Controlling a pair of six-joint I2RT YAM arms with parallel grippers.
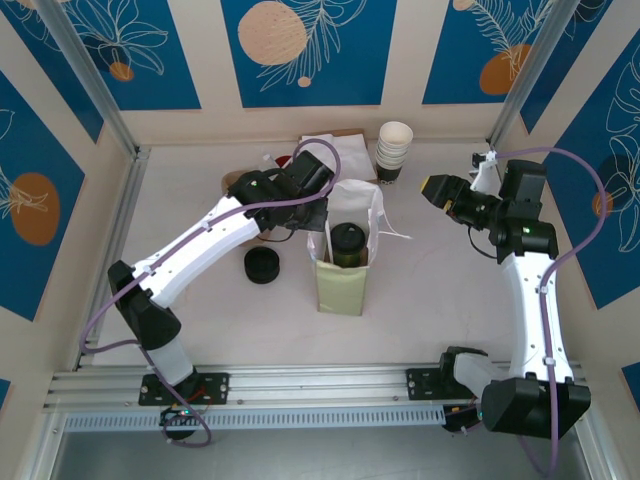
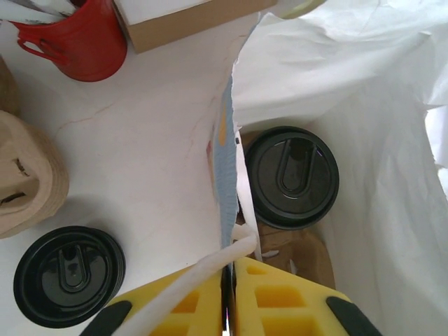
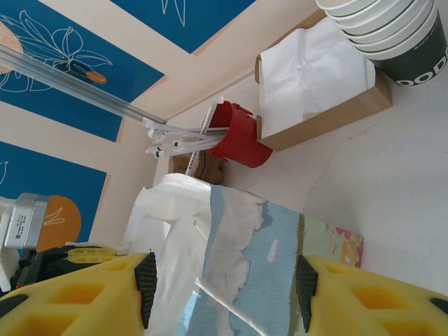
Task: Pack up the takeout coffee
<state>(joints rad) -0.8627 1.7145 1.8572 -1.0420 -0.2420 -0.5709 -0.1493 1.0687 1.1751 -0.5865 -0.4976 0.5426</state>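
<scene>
- left end effector [image 2: 229, 280]: yellow fingers pressed tight together, clamped on the left rim of a tall white paper bag [image 2: 350, 84], w/ the bag's white strip handle [image 2: 203, 276] lying loose across the left finger.
- takeout coffee [image 2: 292, 176]: round black plastic lid facing up, sits upright at the bottom inside that bag, close to the pinched wall; cup body mostly hidden under the lid.
- bag stands upright mid-worktop [image 1: 430, 300], mouth open; outside is printed blue and green.
- squat stack of round black plastic lids [image 2: 68, 275] on the worktop just outside the bag's left wall, not touching it.
- brown moulded-pulp cup carrier [image 2: 24, 175] lies further left, near the lids.
- red mug [image 2: 84, 38] w/ white utensils at the back, beside a brown cardboard box of white napkins [image 3: 315, 77].
- right end effector [image 3: 224, 285]: yellow fingers spread wide, gripping nothing; in top view it hangs right of the bag, well apart, pointing toward it.
- nested stack of lidless cream paper cups [image 1: 394, 150] at the back of the worktop, behind and right of the bag, next to the box.
</scene>
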